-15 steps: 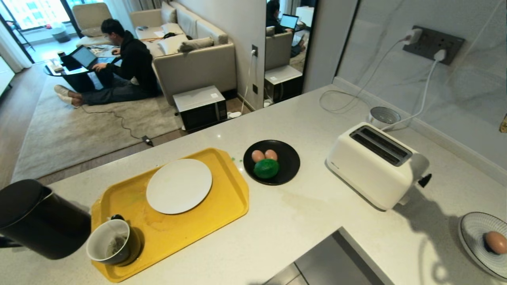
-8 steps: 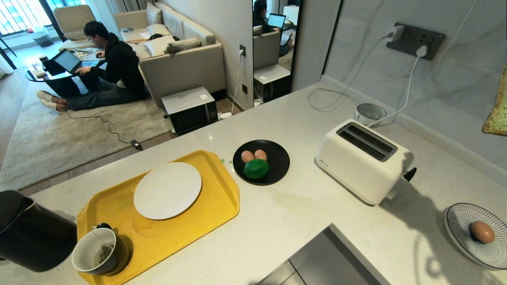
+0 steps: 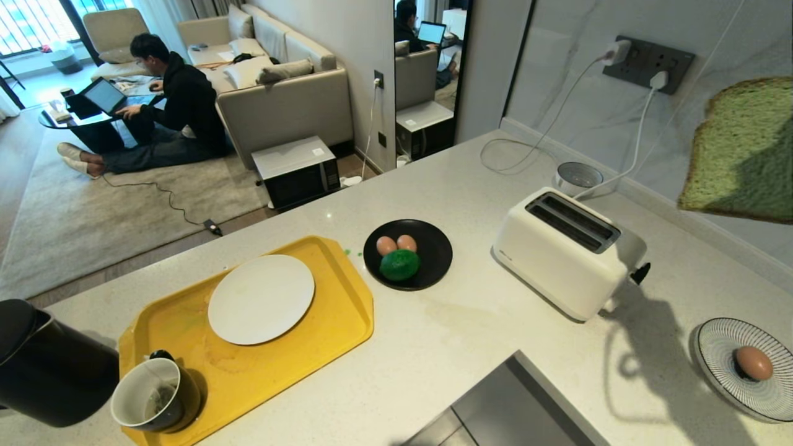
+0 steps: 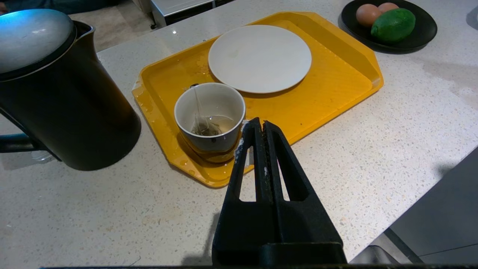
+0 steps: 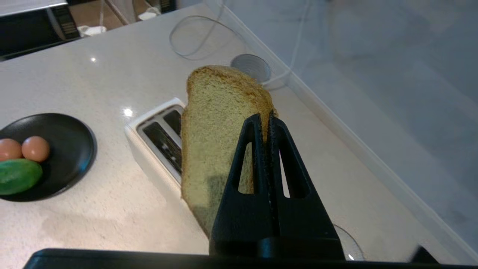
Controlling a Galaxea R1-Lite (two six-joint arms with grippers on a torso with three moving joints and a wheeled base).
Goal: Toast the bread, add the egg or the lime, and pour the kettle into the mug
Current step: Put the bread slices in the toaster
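Green-tinted bread hangs in the air above the toaster, pinched at one edge by the right gripper, whose jaws are pressed tight on the slice. In the head view the slice fills the upper right corner, in front of the marble wall, clear of the toaster's two slots. The left gripper hovers low over the counter with its jaws closed and nothing between them, its tips just beside the mug. The mug stands on the near corner of the yellow tray, a tea bag and a little liquid inside it. A white plate lies on the tray behind the mug. The kettle stands on the counter just left of the tray, lid down. Right of the tray a black plate holds the lime and two eggs touching it. At the far right a striped plate carries the single egg. Beyond the counter a person sits on the floor at a laptop
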